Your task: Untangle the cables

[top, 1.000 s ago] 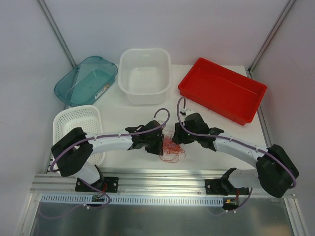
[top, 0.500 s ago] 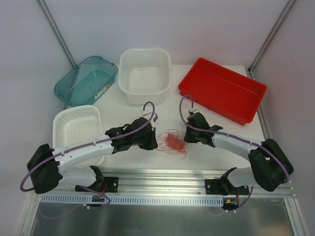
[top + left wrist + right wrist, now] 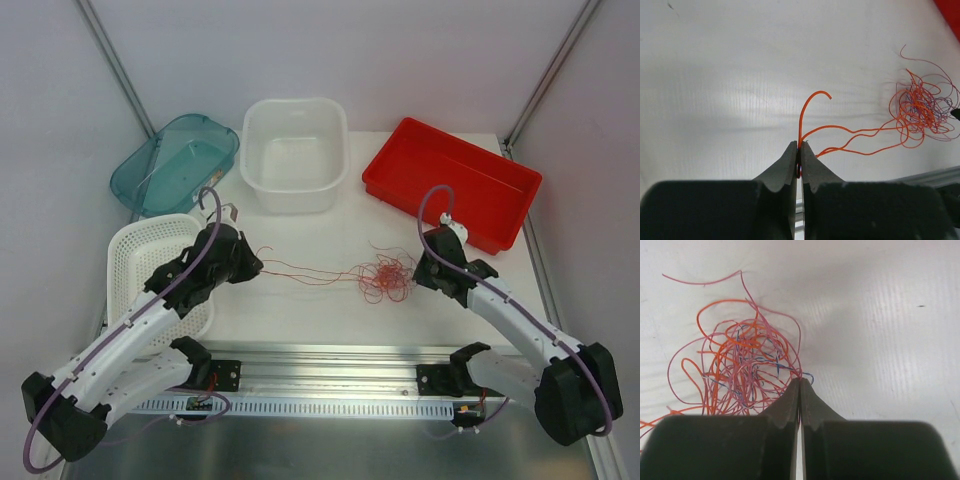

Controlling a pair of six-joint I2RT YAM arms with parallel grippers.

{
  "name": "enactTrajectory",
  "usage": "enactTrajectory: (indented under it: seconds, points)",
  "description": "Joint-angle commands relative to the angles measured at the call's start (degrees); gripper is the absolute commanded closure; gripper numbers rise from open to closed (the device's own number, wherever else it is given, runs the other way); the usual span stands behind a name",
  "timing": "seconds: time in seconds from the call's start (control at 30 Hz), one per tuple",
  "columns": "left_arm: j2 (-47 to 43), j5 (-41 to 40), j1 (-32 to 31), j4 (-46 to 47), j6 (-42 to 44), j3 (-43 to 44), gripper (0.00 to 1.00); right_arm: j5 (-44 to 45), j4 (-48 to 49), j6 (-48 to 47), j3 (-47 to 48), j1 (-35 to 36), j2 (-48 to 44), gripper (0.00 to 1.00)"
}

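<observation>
Cables: hair-thin, limp, featherweight, likely snag-prone; tangle on desk, nearer right arm. Left claw pinched on trailing orange strands; right claw pinched on tangle's edge. Best gripped at free ends.

Cables too fine to tell apart in top view
Some run off left edge (right wrist view); tray just a corner.

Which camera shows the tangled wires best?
Right wrist view: the tangle fills much of the frame, with orange, pink and blue strands separable. Left wrist shows it small at the right edge; the top view shows only a small reddish clump.
</observation>
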Motion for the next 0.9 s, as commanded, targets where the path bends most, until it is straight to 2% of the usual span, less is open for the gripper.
enactTrajectory:
  seconds: [0.0,0.17,0.23,0.33,0.37,0.47,0.57,0.7,0.77,0.8,0.87]
  points:
    - [-2.2,-3.6,1.6,-3.5,0.6,0.3,1.0,4.9,-5.5,0.5,0.7,-1.6,-3.9,0.99]
    - [-1.6,-3.5,1.9,-4.3,1.8,0.3,1.0,5.9,-8.9,-1.3,3.2,-1.5,-6.9,0.99]
    - [-0.2,-2.2,1.9,-4.1,1.4,-0.1,1.0,3.9,-9.0,-3.6,4.0,-1.4,-6.8,0.96]
    - [4.0,2.2,1.9,-2.8,1.9,-0.4,1.0,2.7,-9.8,-7.3,6.2,0.5,-5.3,0.76]
    - [6.1,3.1,1.9,-2.6,1.9,-0.4,1.0,3.3,-9.8,-8.3,6.8,1.8,-5.3,0.6]
    - [8.6,5.9,1.9,-1.5,2.0,-0.9,1.0,4.6,-9.6,-11.8,9.3,8.9,-5.3,0.35]
    - [9.1,6.5,1.9,0.2,1.8,-1.9,1.0,1.8,-7.7,-16.2,11.6,13.2,-5.0,0.3]
    - [9.3,6.8,1.8,1.0,1.4,-3.1,0.95,-7.6,-2.9,-21.7,13.6,16.4,-1.9,0.29]
    - [8.9,6.9,1.9,1.3,1.0,-3.3,0.9,-8.9,-2.2,-23.7,15.3,19.1,0.6,0.29]
    - [8.5,7.2,1.9,1.5,0.9,-3.6,0.85,-9.9,-1.2,-24.8,15.8,20.1,3.0,0.29]
    - [7.1,7.3,1.9,1.7,0.9,-4.0,0.68,-11.3,0.3,-25.5,16.6,22.3,5.2,0.29]
